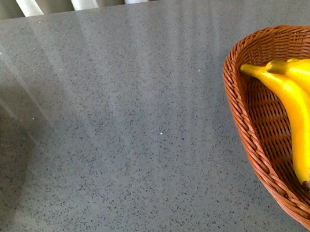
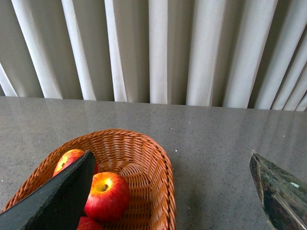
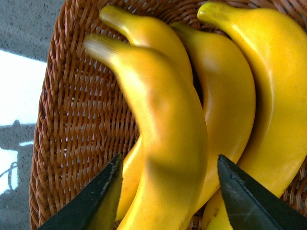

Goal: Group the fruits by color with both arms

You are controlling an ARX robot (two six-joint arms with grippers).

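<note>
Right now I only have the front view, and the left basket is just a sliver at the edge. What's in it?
Observer: It holds red apples. The left wrist view shows two in the left basket, plus a red patch that may be a third.
Operator: Is the left tool holding anything?
Observer: No, the left tool is wide open with nothing between its fingers.
Operator: And the right tool?
Observer: The right tool is open, its fingers either side of the nearest banana without touching it. Three more bananas lie behind it in the right basket.
</note>
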